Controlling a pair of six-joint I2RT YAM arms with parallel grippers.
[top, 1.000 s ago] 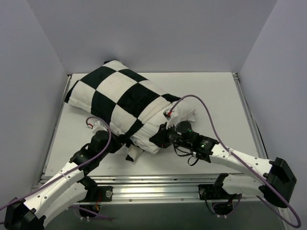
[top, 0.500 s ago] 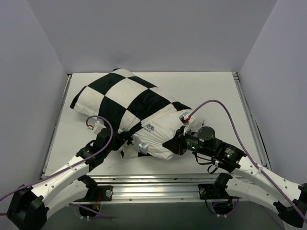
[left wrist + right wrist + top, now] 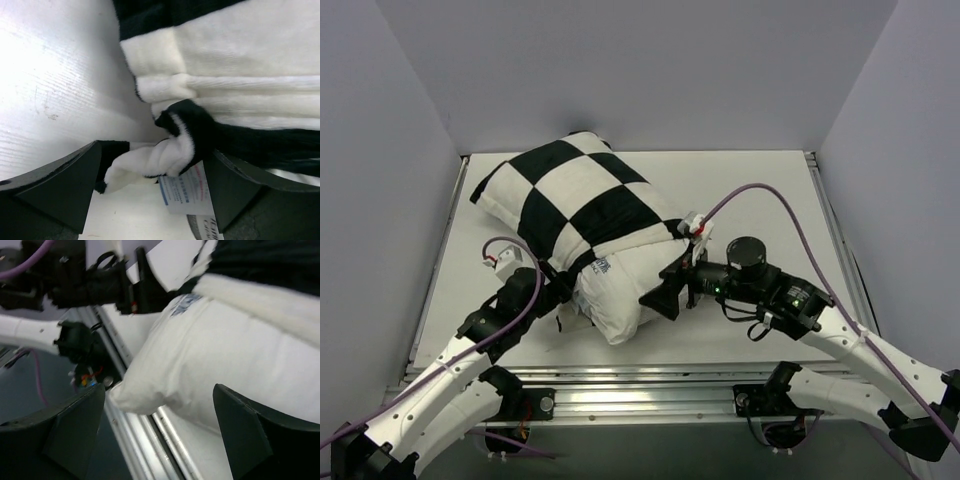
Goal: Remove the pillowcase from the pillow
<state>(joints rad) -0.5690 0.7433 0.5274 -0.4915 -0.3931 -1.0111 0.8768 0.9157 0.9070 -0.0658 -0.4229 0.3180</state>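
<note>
The left pincer [image 3: 156, 152] stands wide open, holding nothing; a bunched corner of the pillowcase [image 3: 200, 135] lies loose between its fingers [image 3: 60, 185]. The right pincer [image 3: 159, 390] gapes too, empty, with the bare end of the pillow [image 3: 210, 360] (a printed label [image 3: 182, 305] on it) just ahead of it.
</note>
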